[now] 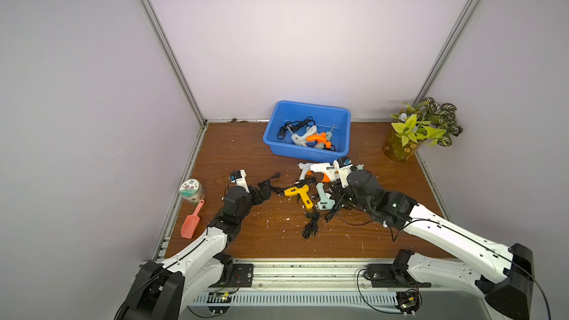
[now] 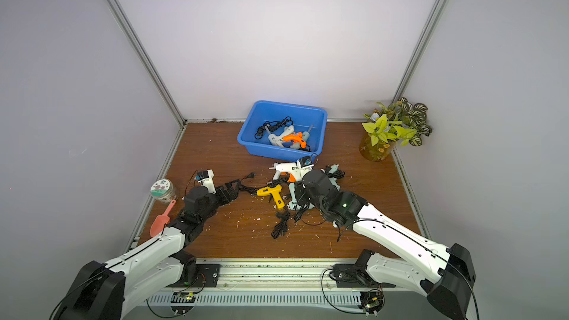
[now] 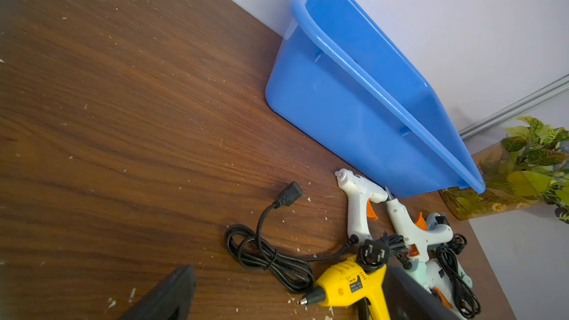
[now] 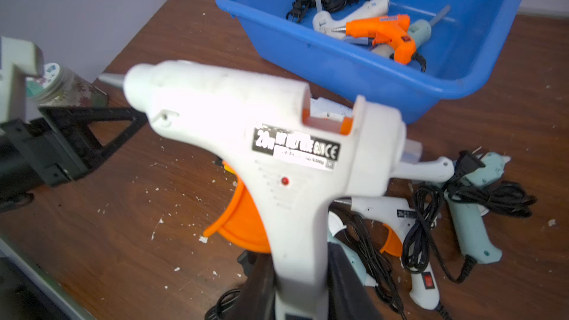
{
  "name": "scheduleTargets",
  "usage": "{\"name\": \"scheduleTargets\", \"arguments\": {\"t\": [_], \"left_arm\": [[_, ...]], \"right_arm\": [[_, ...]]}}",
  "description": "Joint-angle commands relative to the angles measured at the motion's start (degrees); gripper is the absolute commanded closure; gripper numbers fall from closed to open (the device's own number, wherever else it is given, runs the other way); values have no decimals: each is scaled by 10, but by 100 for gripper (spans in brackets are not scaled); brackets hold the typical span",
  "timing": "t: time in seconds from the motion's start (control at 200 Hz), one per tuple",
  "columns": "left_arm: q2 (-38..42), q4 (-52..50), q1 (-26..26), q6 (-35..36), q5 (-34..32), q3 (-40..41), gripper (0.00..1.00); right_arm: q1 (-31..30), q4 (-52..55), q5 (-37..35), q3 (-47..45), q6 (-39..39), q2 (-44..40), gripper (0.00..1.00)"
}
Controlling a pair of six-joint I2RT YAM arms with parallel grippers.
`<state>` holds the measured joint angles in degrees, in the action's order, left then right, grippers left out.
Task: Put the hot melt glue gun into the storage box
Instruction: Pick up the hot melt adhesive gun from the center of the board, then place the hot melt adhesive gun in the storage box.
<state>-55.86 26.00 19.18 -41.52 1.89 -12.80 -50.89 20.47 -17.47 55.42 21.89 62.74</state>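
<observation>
Right tool (image 4: 300, 290): clamped together on the handle of the white plastic hot melt glue gun with the orange trigger (image 4: 246, 124). The gun appears to be lifted off the brown wooden surface (image 1: 246, 155), with its nozzle turned toward 9 o'clock.
Left tool (image 1: 267, 188): the jaws are held wide apart and nothing is gripped. It is kept low at 9 o'clock of the yellow plastic glue gun (image 1: 300, 193).
Storage box (image 1: 295, 150): the bright blue rectangular plastic tub is set at 12 o'clock on the surface, against the back wall. An orange glue gun (image 1: 318, 138), pale guns and a coiled cord are seen inside.
Task's thing: the held gun is found just at 6 o'clock of the box, outside its near wall and not yet over the rim.
Step in hand: judged to be the carry to the box.
Done well: the gun should be raised until nozzle and trigger clear the rolled rim, then moved toward 12 o'clock. It should be released low over the contents.
Cord: it cannot be told whether the held gun's cord is free of the pile of guns (image 1: 323, 200), so a slow lift is advised.
Risk: the light tub may be pushed if the rim is struck.
</observation>
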Motion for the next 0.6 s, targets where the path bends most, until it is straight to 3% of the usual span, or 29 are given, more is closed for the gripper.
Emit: {"name": "scheduleTargets", "arguments": {"t": [0.0,0.26,0.595], "left_arm": [[-6,10,3,13,-10,3,1],[-13,13,3,13,-7,4,1],[-15,18,3,8,-5,7,1]], "right_arm": [[10,2,-40,87,-35,28,100],[56,-3,-52,267,-95,137,100],[186,42,84,599,-91,329,100]]}}
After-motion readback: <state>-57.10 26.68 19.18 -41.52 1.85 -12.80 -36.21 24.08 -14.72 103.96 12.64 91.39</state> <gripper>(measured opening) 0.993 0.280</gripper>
